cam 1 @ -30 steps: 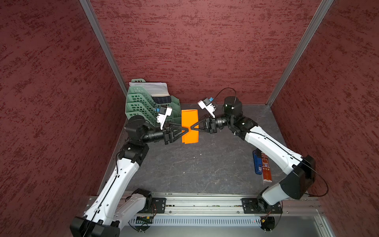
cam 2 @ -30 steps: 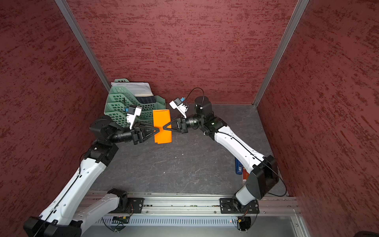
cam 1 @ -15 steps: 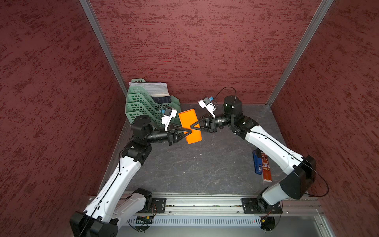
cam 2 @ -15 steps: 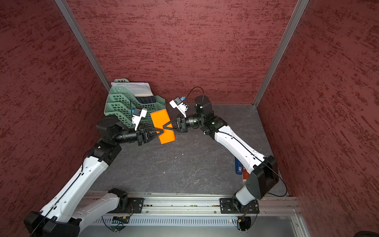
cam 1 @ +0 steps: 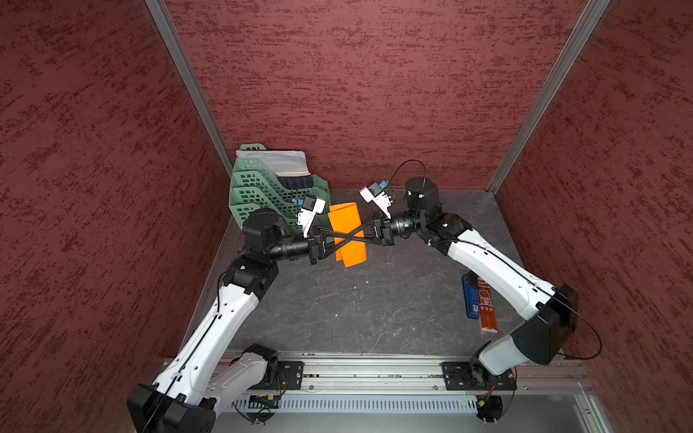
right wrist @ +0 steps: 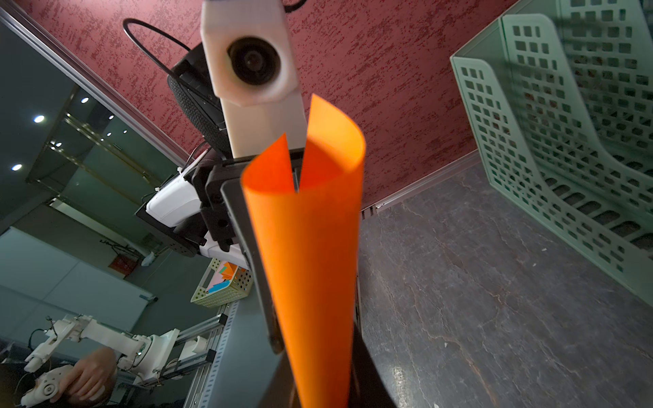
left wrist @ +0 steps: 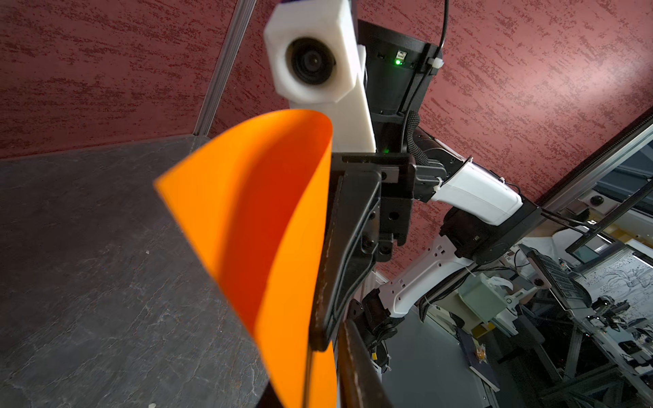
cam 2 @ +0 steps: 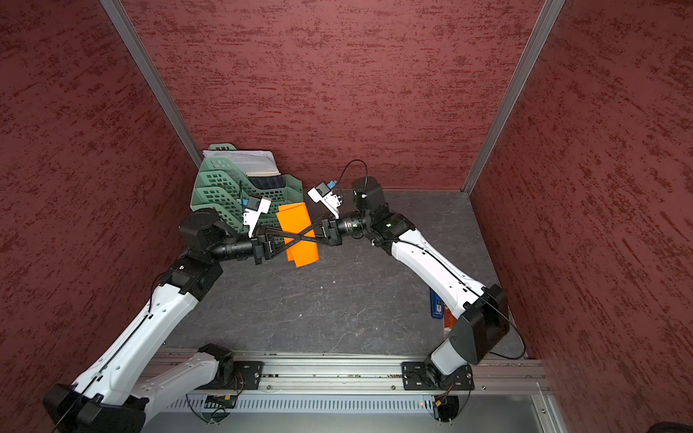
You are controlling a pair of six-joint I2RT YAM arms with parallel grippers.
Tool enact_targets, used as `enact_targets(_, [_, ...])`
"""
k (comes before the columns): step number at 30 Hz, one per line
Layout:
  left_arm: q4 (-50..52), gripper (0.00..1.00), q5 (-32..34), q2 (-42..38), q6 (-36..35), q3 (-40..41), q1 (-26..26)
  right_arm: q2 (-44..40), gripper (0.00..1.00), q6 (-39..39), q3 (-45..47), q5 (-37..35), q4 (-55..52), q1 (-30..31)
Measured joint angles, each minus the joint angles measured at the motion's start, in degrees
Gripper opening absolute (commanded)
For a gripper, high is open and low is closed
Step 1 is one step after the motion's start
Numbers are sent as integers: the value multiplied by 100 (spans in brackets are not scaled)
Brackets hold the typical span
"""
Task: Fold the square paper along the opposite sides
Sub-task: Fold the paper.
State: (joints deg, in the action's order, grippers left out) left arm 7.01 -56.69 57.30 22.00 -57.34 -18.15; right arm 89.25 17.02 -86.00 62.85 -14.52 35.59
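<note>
**Orange sheet caught between two arms.** The square paper (cam 1: 344, 219) is held off the grey tabletop (cam 1: 356, 311) at frame centre, just right of the green tray stack (cam 1: 258, 187). It is curled lengthwise into a loose tube.

In both top views the left tool (cam 1: 352, 240) and right tool (cam 1: 341, 236) reach in from opposite sides. They cross over the sheet in a black X that covers its middle.

From the left wrist, the square paper (left wrist: 254, 219) bows open, and the right tool's finger (left wrist: 348, 247) lies along one edge. The sheet's lower end runs off the bottom of the frame beside the left tool's own dark finger (left wrist: 358, 374).

From the right wrist, the two free edges of the square paper (right wrist: 311, 247) nearly meet at upper centre, with a thin slit between them. The sheet then drops between the right tool's black fingers (right wrist: 371, 385) at the bottom edge.

Both tools look clenched on the sheet, jaws drawn narrow, though each pinch point is cut off by the frame.

White printed sheets (cam 1: 277, 161) fill the top tray, and their text is too small to read. At right, a blue item (cam 1: 471, 300) and a red-brown one (cam 1: 487, 311) lie side by side, partly under the right arm. What they are cannot be made out.
</note>
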Motion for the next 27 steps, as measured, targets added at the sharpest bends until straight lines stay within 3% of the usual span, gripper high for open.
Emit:
enact_targets(13, [15, 19, 98, 4, 0, 0, -57, 0, 18, 348, 0, -120, 374, 0])
enact_targets(21, [31, 12, 144, 0, 2, 0, -57, 0, 18, 507, 4, -190, 586, 9])
enact_targets(27, [87, 12, 160, 0, 2, 0, -68, 0, 18, 444, 4, -251, 564, 39])
